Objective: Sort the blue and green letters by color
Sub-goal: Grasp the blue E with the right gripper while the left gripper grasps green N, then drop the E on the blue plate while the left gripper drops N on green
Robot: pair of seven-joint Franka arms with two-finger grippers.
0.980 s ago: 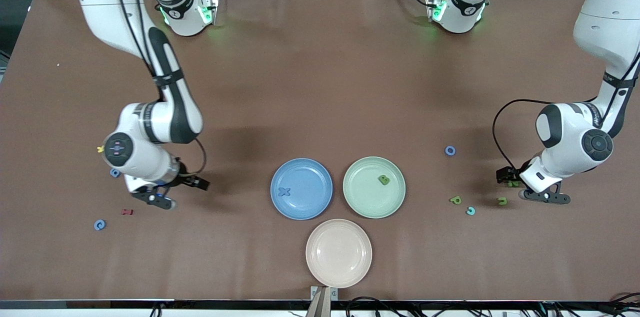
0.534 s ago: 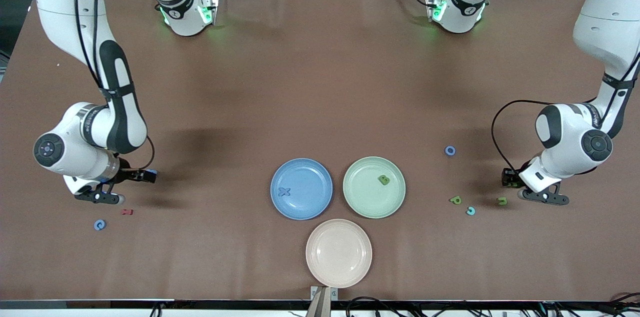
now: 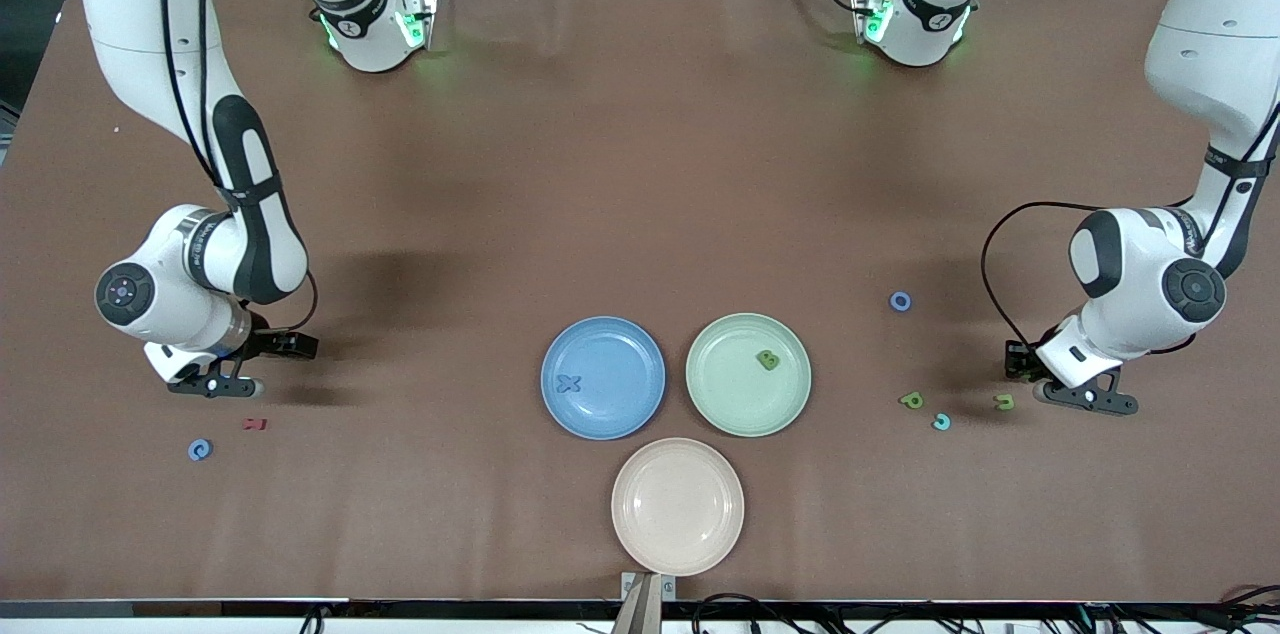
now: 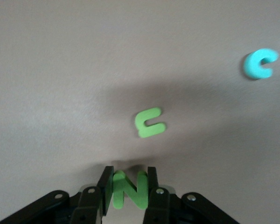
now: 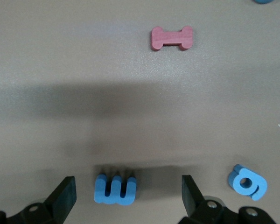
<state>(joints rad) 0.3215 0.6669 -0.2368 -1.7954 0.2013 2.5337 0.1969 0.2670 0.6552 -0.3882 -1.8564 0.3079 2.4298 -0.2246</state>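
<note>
My left gripper point(image 4: 129, 173) is low over the table at the left arm's end, shut on a green letter N point(image 4: 129, 189). Near it lie another green letter point(image 4: 150, 122) and a light blue letter point(image 4: 260, 64). My right gripper point(image 5: 127, 182) is open and low at the right arm's end, with a blue letter point(image 5: 115, 189) on the table between its fingers, touching neither. A second blue letter point(image 5: 247, 182) lies beside it. A blue X point(image 3: 569, 383) is in the blue plate point(image 3: 620, 364) and a green B point(image 3: 767, 360) in the green plate point(image 3: 730, 394).
A pink plate point(image 3: 677, 506) sits nearest the front camera. A dark red letter point(image 3: 254, 424) and a blue letter point(image 3: 200, 450) lie near the right arm. A blue ring letter point(image 3: 900, 301) and a green letter point(image 3: 911, 401) lie between the green plate and the left arm.
My left gripper has shut on the green N. The right arm swung away from the plates toward its end of the table, then shifted back slightly, with its gripper still open.
</note>
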